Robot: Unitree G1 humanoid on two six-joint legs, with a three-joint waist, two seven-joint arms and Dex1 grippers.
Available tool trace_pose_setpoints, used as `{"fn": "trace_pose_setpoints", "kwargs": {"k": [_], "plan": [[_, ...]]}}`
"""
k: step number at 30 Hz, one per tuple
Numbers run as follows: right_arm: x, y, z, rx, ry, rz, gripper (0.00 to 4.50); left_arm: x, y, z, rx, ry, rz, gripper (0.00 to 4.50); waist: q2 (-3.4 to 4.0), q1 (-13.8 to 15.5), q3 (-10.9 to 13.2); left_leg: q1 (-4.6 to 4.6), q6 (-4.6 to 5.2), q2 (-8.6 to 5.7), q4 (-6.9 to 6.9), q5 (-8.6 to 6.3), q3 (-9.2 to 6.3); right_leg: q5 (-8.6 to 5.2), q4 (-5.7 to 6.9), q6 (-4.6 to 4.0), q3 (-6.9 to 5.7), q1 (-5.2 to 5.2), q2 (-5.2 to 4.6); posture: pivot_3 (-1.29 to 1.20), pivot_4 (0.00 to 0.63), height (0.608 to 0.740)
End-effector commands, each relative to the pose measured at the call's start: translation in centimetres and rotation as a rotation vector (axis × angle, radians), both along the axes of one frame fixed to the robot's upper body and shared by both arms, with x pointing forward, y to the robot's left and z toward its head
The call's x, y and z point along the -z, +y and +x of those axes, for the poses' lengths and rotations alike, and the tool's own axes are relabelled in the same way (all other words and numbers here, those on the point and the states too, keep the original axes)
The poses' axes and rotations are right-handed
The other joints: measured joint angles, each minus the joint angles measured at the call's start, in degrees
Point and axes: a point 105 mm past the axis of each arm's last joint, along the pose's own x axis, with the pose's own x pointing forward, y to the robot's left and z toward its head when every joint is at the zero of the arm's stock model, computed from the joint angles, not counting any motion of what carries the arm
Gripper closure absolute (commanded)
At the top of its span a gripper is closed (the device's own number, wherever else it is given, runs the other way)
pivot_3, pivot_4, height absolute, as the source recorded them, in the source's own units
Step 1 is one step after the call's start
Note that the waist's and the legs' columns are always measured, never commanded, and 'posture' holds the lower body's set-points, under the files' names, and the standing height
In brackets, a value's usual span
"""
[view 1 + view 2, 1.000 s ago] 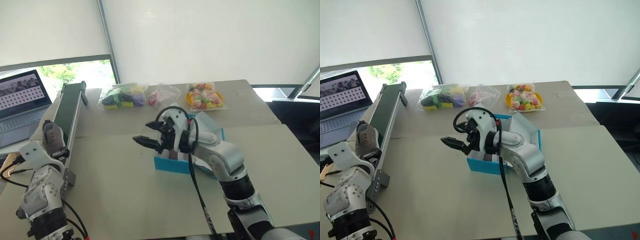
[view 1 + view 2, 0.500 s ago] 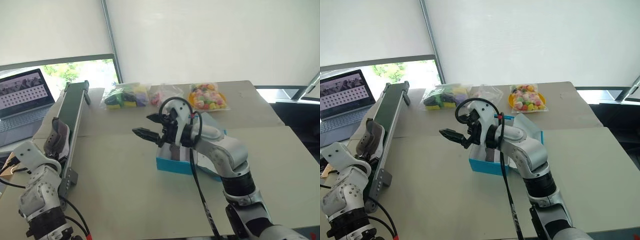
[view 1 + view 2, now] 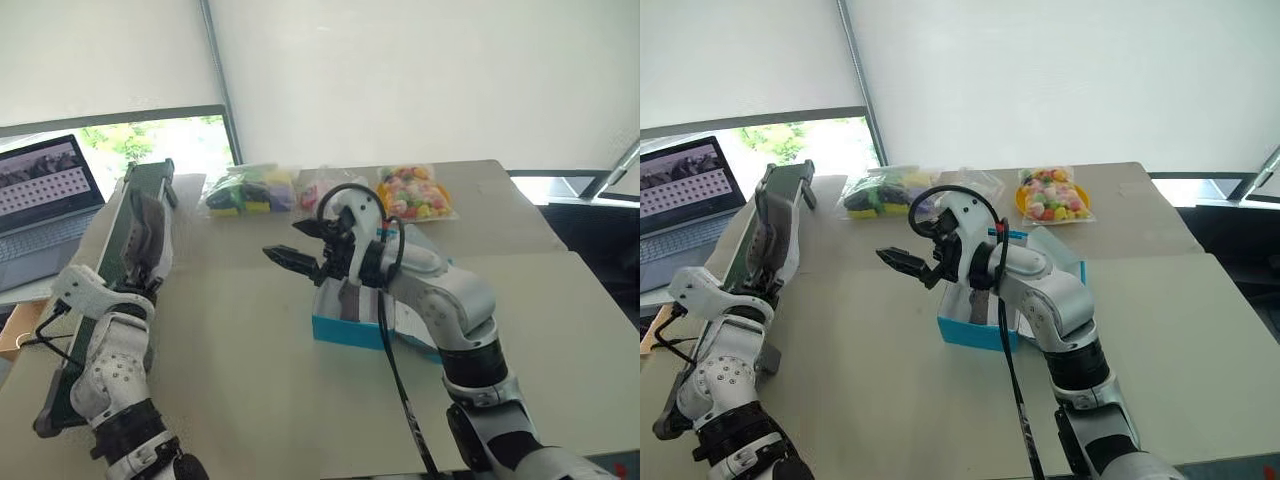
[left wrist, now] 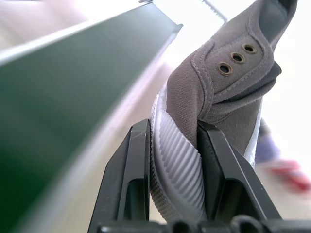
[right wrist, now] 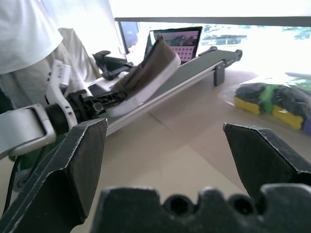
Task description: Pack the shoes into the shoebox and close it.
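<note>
Left eye view: turquoise shoebox (image 3: 345, 328) open on the counter (image 3: 240, 380), lid tilted back, white interior largely hidden behind the right arm, contents impossible to tell. Left end effector (image 4: 171, 145) clamped on the ribbed sole of a grey shoe (image 3: 148, 232), held above the green conveyor (image 3: 118, 235) well left of the box; right end effector (image 3: 298, 245) spread wide and empty over the box's near-left corner. Beyond, three clear bags (image 3: 412, 192) of colourful items along the counter's far edge.

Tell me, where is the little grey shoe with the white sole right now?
The grey canvas shoe is clamped in the left gripper, on the robot's left by the green conveyor belt.
</note>
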Motion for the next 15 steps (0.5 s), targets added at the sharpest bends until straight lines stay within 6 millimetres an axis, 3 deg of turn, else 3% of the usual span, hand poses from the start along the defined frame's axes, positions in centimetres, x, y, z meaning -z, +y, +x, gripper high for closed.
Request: {"fn": "trace_pose_setpoints", "kwargs": {"k": [1,2,5,9,15], "plan": [[-1.5,-0.5,1.5,0.066,0.149,0.152,0.0,-3.3,-4.3,0.1,0.239,-0.155,-0.021,3.42,0.0,-0.56,0.0,-0.01,0.02,-0.02,-0.01,-0.01,0.01,0.0,0.05,0.0,-0.01,0.0,-0.06,0.0,0.15,0.64],[-1.4,-0.4,1.7,0.073,0.191,0.168,0.0,-3.3,-5.0,0.1,0.269,-0.152,-0.012,3.42,0.01,-0.72,0.0,0.0,0.04,-0.02,-0.01,-0.02,0.01,0.0,0.09,0.0,0.02,-0.01,-0.05,0.0,0.15,0.64],[-1.6,0.6,1.9,0.045,0.352,0.269,0.0,-4.2,-9.6,0.2,0.472,-0.192,-0.037,3.42,0.02,-0.97,0.0,0.06,0.21,-0.08,0.01,-0.12,0.0,0.0,0.59,0.0,0.03,-0.1,0.01,0.0,0.15,0.64],[-2.1,1.6,1.7,0.013,0.406,0.295,0.0,-5.0,-14.2,0.0,0.669,-0.214,-0.019,3.42,0.05,-0.82,0.01,-0.02,0.29,-0.08,0.04,-0.17,-0.05,0.0,0.78,-0.01,0.04,-0.15,0.33,0.0,0.15,0.64],[-2.0,1.6,2.0,0.035,0.421,0.287,0.0,-5.8,-17.3,-0.4,0.804,-0.243,-0.023,3.42,0.1,-1.21,-0.01,0.02,0.3,-0.03,0.06,-0.16,0.02,-0.01,0.81,-0.01,0.1,-0.16,0.36,0.0,0.15,0.64]]}}
